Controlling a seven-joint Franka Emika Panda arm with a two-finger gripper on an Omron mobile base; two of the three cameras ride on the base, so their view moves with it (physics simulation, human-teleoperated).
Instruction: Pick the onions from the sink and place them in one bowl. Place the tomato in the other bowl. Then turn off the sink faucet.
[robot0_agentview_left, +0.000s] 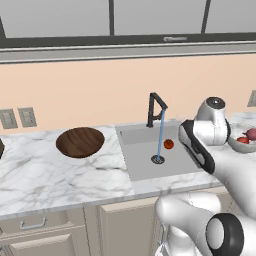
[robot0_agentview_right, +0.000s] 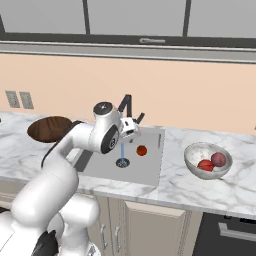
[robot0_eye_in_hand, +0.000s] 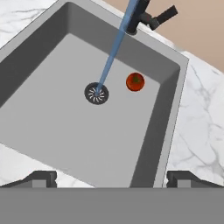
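Tool (robot0_eye_in_hand: 112, 178) spread wide, empty, above sink (robot0_eye_in_hand: 52, 127); tomato (robot0_eye_in_hand: 135, 82) beside drain (robot0_eye_in_hand: 96, 93); onions (robot0_agentview_right: 212, 162) in bowl (robot0_agentview_right: 196, 151); faucet (robot0_agentview_left: 156, 109) running.

A blue stream of water (robot0_eye_in_hand: 113, 50) falls from the black sink faucet (robot0_eye_in_hand: 146, 15) onto the round drain (robot0_eye_in_hand: 96, 93) of the grey sink (robot0_eye_in_hand: 52, 127). The orange-red tomato (robot0_eye_in_hand: 134, 82) sits just beside the drain, near the basin's far wall. Marble counter (robot0_eye_in_hand: 199, 127) borders the basin, and the gripper (robot0_eye_in_hand: 111, 179) hangs above it with its dark fingertips (robot0_eye_in_hand: 41, 178) spread wide.
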